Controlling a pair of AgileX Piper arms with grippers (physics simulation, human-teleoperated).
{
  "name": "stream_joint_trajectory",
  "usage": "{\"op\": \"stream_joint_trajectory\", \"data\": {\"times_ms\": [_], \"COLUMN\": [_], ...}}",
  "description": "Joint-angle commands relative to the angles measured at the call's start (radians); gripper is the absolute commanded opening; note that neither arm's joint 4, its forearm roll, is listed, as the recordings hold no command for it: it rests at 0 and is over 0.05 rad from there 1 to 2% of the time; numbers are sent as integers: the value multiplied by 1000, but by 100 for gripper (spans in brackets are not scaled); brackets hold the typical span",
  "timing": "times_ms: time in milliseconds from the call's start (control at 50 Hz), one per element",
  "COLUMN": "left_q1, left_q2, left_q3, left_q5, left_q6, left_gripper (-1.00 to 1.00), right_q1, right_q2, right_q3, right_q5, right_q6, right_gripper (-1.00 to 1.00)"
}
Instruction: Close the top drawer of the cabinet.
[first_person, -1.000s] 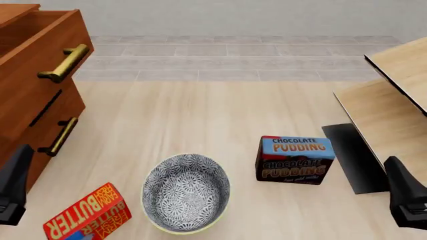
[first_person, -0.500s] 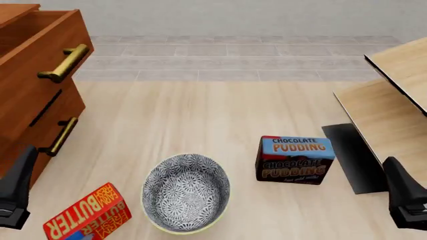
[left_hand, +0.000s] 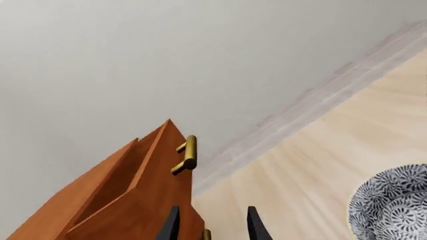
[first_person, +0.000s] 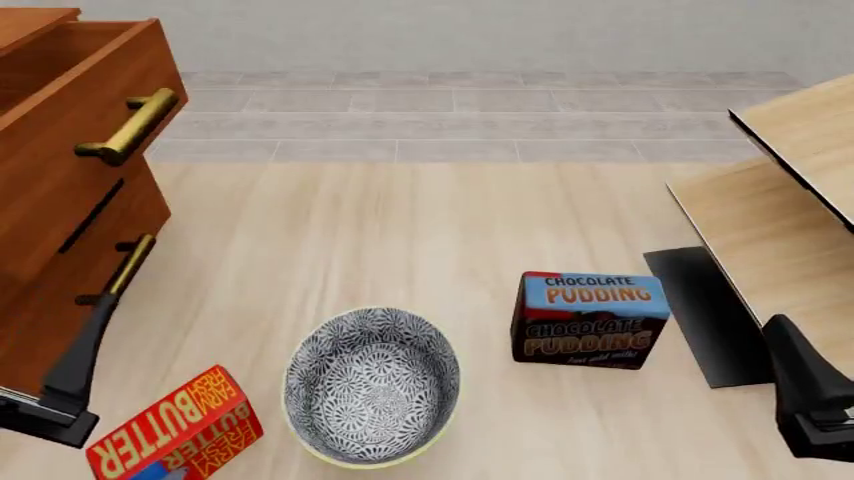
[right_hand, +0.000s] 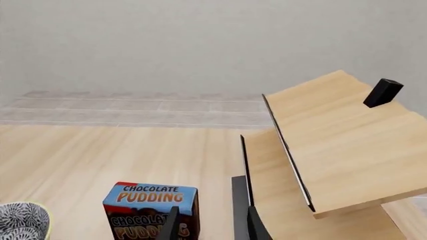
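Observation:
The reddish-brown cabinet (first_person: 40, 290) stands at the far left. Its top drawer (first_person: 74, 95) is pulled out and juts past the drawers below, with its brass bar handle (first_person: 130, 125) facing the table. My left gripper (first_person: 94, 330) is open and empty, low beside the cabinet's lower drawer front, below the top drawer. In the left wrist view the open top drawer (left_hand: 143, 185) and its handle (left_hand: 189, 154) lie ahead of the left gripper (left_hand: 212, 227). My right gripper (first_person: 794, 350) is open and empty at the right edge; the right wrist view shows the right gripper (right_hand: 212, 227) too.
A patterned bowl (first_person: 372, 385) sits near the front, a butter box (first_person: 176, 428) to its left, a chocolate pudding box (first_person: 589, 320) to its right. Pale wood furniture (first_person: 781, 215) with a dark base (first_person: 707, 310) stands at the right. A second brass handle (first_person: 130, 262) is lower on the cabinet.
My left gripper has moved up and to the right, closer to the cabinet's front. The right gripper has barely moved. The drawer has not moved.

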Motion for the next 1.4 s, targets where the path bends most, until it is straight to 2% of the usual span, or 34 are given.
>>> {"op": "stream_joint_trajectory", "data": {"times_ms": [20, 200, 220, 320, 380, 560, 700, 780, 840, 920, 940, 960, 980, 1120, 1160, 1400], "left_q1": [-45, -54, -66, -78, -93, -90, -65, -51, -24, -12, 18, 21, 33, 51, 60, 72], "left_q2": [145, 208, 262, 324, 400, 511, 668, 680, 734, 794, 853, 851, 877, 917, 968, 1030], "left_q3": [17, 13, 14, 16, 18, 1, 2, -15, -20, -15, -34, -41, -56, -91, -86, -131], "left_q5": [-155, -233, -307, -374, -457, -553, -712, -708, -749, -823, -887, -877, -888, -884, -953, -957], "left_q6": [113, 166, 222, 252, 304, 334, 392, 393, 413, 454, 528, 528, 559, 585, 636, 670], "left_gripper": [100, 100, 100, 100, 100, 100, 100, 100, 100, 100, 100, 100, 100, 100, 100, 100], "right_q1": [1, 4, 4, 3, 3, 3, 7, 7, 4, 2, 8, 9, 10, 9, 9, 7], "right_q2": [0, 0, 0, 0, 0, 0, 0, 0, 0, 0, 0, 0, 0, 0, 0, 0], "right_q3": [0, 0, 0, 0, 0, 0, 0, 0, 0, 0, 0, 0, 0, 0, 0, 0], "right_q5": [0, -2, -1, 1, 1, 3, 6, 5, 2, 1, 0, 0, -1, -1, 0, 2], "right_q6": [0, -1, -3, -2, -2, -2, -3, -3, -4, -5, -7, -7, -7, -7, -7, -6], "right_gripper": [100, 100, 100, 100, 100, 100, 100, 100, 100, 100, 100, 100, 100, 100, 100, 100]}}
